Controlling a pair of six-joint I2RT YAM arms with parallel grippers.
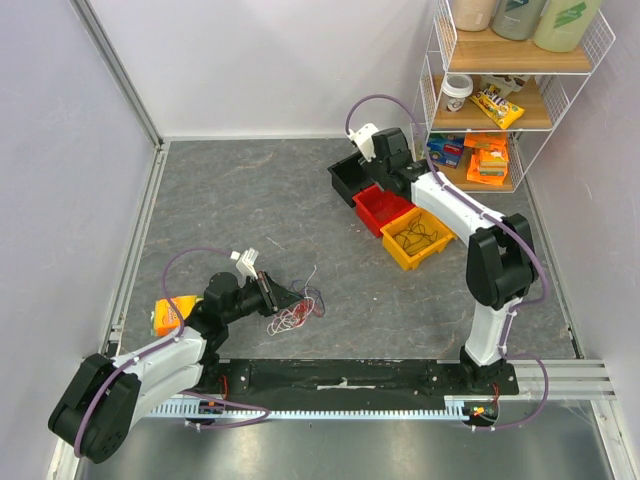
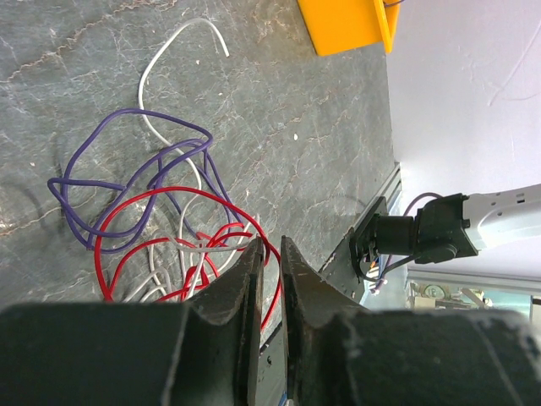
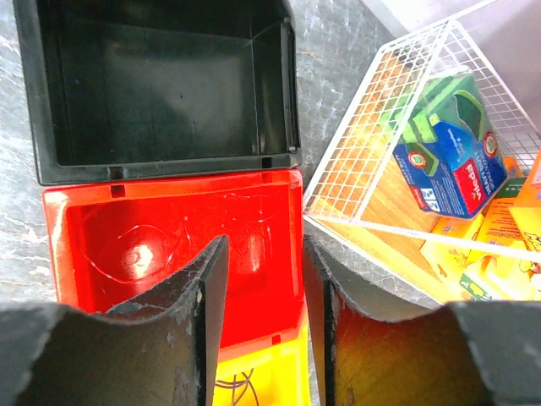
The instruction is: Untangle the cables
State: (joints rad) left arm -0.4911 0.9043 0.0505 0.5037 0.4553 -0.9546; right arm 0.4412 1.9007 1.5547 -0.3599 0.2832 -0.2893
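Observation:
The cables (image 1: 297,312) lie as a small loose tangle on the grey table in front of the left arm. In the left wrist view the tangle (image 2: 161,220) shows a dark purple loop (image 2: 169,112), a red loop (image 2: 152,196) and a white strand (image 2: 182,34). My left gripper (image 2: 270,241) hovers at the tangle's edge (image 1: 272,292), its jaws a narrow gap apart; the red loop runs behind the tips. My right gripper (image 3: 264,254) stands open and empty over the red bin (image 3: 127,245), far back right (image 1: 372,180).
Three bins sit in a row at the back right: black (image 1: 345,180), red (image 1: 385,212), and yellow (image 1: 418,238) holding dark coiled wire. A white wire shelf (image 1: 500,100) of packets stands just beyond. An orange object (image 1: 168,315) lies by the left arm.

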